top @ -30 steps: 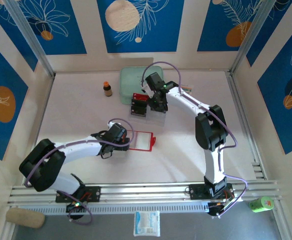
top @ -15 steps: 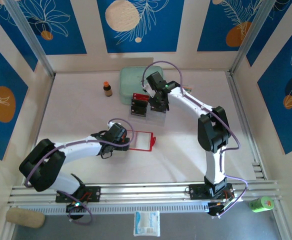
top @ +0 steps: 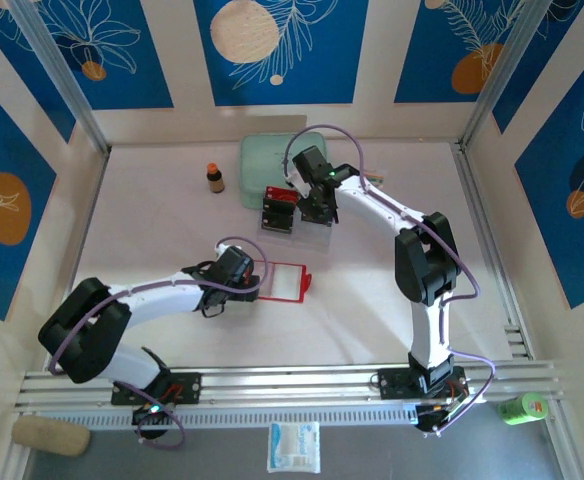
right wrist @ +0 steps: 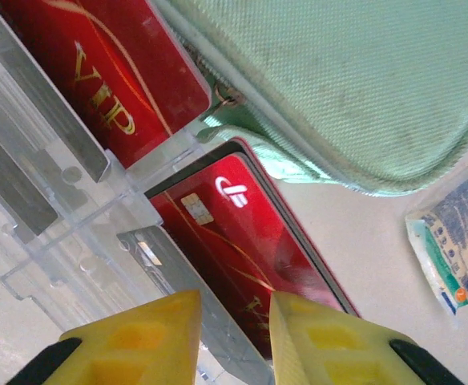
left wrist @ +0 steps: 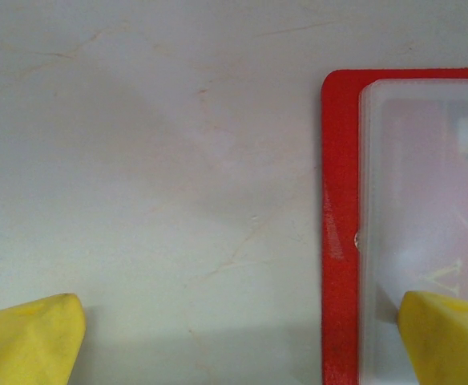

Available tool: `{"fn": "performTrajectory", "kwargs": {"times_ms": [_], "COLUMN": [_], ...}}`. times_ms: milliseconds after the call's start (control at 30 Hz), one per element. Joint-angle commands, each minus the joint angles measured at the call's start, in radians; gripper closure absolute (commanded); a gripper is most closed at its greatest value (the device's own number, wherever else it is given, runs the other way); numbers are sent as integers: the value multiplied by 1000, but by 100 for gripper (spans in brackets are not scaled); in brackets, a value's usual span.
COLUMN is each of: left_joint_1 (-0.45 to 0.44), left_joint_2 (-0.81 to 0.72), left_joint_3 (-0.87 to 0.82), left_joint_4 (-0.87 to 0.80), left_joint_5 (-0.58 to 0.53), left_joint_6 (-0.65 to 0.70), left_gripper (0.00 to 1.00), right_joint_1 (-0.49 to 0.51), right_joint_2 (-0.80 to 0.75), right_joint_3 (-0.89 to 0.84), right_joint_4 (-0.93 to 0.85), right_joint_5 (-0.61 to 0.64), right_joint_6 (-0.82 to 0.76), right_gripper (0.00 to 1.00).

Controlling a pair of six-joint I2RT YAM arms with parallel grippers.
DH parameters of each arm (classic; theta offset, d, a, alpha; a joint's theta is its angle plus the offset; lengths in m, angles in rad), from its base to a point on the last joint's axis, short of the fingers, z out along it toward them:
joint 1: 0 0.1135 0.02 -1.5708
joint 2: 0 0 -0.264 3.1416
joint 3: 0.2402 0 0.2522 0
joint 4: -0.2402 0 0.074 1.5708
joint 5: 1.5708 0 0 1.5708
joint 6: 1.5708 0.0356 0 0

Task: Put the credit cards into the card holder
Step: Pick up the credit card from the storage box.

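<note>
standing in a clear rack (right wrist: 82, 233) just beside the mint-green case (right wrist: 338, 80), the credit cards (right wrist: 242, 233) sit far across the table (top: 152, 230). the right gripper (right wrist: 234, 309) hovers over them, fingers narrow; whether they grip cannot be told. nearer, the card holder (left wrist: 340, 200) lies open, the left gripper (left wrist: 240, 313) spread wide at its edge.

I see a pale surface (top: 152, 230) — card holder (top: 286, 281) open at my left tool (top: 255, 282), green case (top: 267, 160) and bottle (top: 214, 178) beyond it.
</note>
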Motion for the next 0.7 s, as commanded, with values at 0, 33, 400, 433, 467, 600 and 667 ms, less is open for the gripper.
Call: {"fn": "performTrajectory", "kwargs": {"times_ms": [0, 33, 400, 433, 467, 600, 667], "left_joint_1": [11, 11, 11, 11, 11, 11, 11], "left_joint_2": [-11, -11, -13, -12, -12, -14, -17], "left_joint_3": [-2, -2, -2, -3, -2, -4, -4], "left_joint_4": [-8, -8, -9, -9, -9, -11, -13], "left_joint_5": [5, 4, 4, 5, 5, 4, 5], "left_joint_6": [-10, -10, -10, -9, -9, -10, -10], "left_gripper": [0, 0, 0, 0, 0, 0, 0], "right_joint_1": [12, 14, 17, 18, 19, 27, 34], "right_joint_2": [16, 17, 1, -2, -7, -24, -35], "right_joint_3": [-19, -23, -18, -19, -19, -19, -18], "right_joint_4": [-11, -11, -12, -12, -10, -8, -8], "right_joint_5": [-24, -22, -24, -26, -29, -39, -43], "right_joint_6": [-13, -14, -29, -33, -37, -62, -75], "right_gripper": [71, 72, 96, 98, 100, 100, 100]}}
